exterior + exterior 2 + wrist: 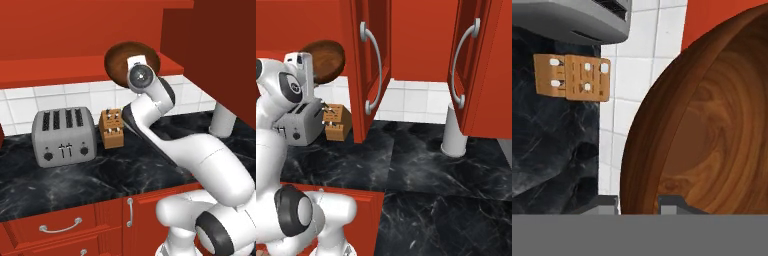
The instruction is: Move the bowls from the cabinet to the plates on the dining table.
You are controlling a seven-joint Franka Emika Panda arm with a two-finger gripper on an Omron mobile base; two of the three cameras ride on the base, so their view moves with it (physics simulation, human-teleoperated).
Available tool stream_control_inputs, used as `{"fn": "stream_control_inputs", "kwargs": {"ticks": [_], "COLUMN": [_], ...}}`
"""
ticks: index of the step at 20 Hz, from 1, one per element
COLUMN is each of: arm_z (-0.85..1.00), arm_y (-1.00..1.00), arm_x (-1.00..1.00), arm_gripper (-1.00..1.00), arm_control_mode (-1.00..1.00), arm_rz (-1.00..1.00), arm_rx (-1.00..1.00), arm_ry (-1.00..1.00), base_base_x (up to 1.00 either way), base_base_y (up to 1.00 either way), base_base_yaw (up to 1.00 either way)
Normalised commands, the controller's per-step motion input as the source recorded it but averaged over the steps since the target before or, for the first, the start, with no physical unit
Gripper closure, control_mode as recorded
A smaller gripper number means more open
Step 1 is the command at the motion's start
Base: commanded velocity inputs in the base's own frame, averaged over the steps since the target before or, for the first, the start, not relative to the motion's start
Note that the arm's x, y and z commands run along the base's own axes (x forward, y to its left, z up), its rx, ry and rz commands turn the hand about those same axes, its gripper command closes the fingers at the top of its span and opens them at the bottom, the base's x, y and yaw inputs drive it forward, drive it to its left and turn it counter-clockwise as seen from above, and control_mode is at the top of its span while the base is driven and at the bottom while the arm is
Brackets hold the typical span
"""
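Note:
A dark glossy brown bowl (123, 56) (327, 59) hangs tilted on edge in the air, just in front of the red cabinet's shelf (60, 66). My gripper (136, 64) (309, 67) (639, 204) is shut on the bowl's rim; in the hand view the wood-grain bowl (707, 130) rises between the two fingertips (673, 203). The cabinet's doors (370, 70) stand open, with long curved silver handles. The plates and the dining table are out of view.
On the black counter (100, 175) backed by white tiles stand a grey toaster (64, 135) (303, 125), a wooden knife block (111, 128) (336, 122) and a white cylinder (222, 119) (455, 132). Red drawers (60, 227) sit below the counter edge.

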Motion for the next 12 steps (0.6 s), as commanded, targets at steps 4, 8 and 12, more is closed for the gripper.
{"fn": "stream_control_inputs", "kwargs": {"ticks": [4,8,12], "arm_z": [-0.10,-0.30,-0.38], "arm_y": [0.02,0.01,0.07], "arm_x": [-0.87,-0.70,-0.52], "arm_gripper": [1.00,1.00,1.00], "arm_control_mode": [-1.00,-1.00,-1.00], "arm_rz": [0.10,0.10,0.08], "arm_rx": [-0.15,-0.11,-0.07], "arm_ry": [0.11,0.14,0.15], "base_base_x": [0.00,0.00,0.00], "base_base_y": [0.00,0.00,0.00], "base_base_yaw": [0.00,0.00,0.00]}}
